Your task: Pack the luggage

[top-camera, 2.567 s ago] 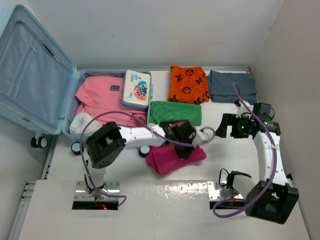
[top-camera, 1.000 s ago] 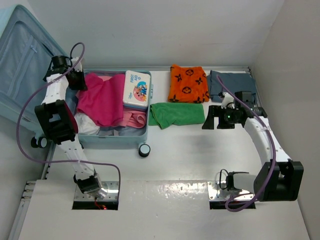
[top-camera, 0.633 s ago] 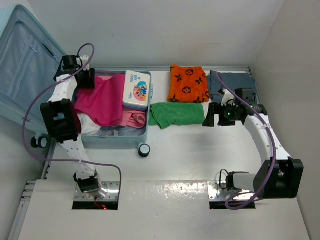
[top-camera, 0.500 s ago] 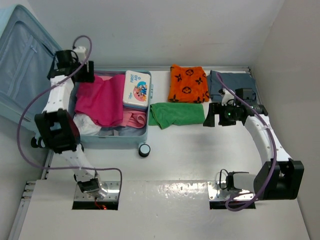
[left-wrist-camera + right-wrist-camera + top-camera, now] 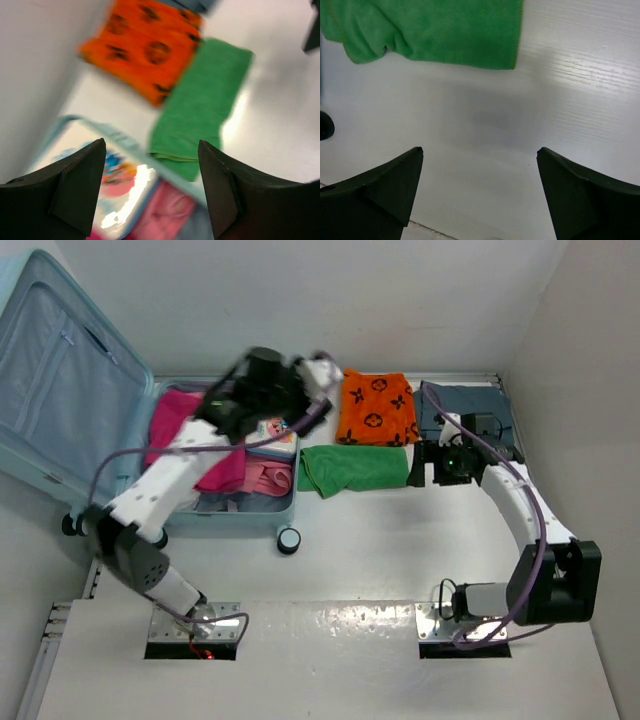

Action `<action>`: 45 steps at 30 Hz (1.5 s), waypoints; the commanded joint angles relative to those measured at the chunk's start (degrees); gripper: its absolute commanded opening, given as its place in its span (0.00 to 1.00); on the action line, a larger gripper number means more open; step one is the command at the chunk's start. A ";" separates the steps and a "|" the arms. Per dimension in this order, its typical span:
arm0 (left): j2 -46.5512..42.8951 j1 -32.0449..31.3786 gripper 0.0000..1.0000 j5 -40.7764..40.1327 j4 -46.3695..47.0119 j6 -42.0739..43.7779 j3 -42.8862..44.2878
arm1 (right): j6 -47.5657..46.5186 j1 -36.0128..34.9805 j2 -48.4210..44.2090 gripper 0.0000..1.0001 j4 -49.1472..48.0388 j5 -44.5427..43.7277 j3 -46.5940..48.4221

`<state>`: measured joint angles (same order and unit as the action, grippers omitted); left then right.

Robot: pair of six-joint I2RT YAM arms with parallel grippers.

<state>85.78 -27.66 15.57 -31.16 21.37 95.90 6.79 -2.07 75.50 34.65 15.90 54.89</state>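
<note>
Luggage (image 5: 60, 380) open at upper left of the top view, pink garments (image 5: 215, 470) and a printed box (image 5: 275, 432) inside; left gripper (image 5: 322, 375) blurred above its right edge on a long-stretched arm, right gripper (image 5: 418, 466) low beside the green cloth (image 5: 355, 468) at centre, forearm bent in from the right. Left wrist view: jaws spread, empty, above orange cloth (image 5: 142, 47), green cloth and box. Right wrist view: jaws wide, nothing between, bare table (image 5: 485, 115) beneath, green cloth along the top edge; probably fetching the next garment, calling for a short reach and a pinch on that cloth's edge.
</note>
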 commanded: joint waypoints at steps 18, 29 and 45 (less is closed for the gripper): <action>45.52 -8.82 0.99 -21.74 10.41 -46.51 32.57 | 5.44 21.93 -4.75 0.96 4.37 10.81 -2.60; 57.30 -4.60 0.99 -26.12 15.07 -46.60 33.83 | 3.23 22.02 -5.37 0.96 4.72 12.57 -1.72; 60.82 -3.54 0.65 7.28 24.21 -55.83 28.30 | 3.23 22.10 -0.36 0.93 6.57 17.14 2.94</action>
<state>147.06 -30.98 16.53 -10.92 -33.63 124.95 10.50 19.77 74.13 41.25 30.22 54.54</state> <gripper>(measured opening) 0.753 0.935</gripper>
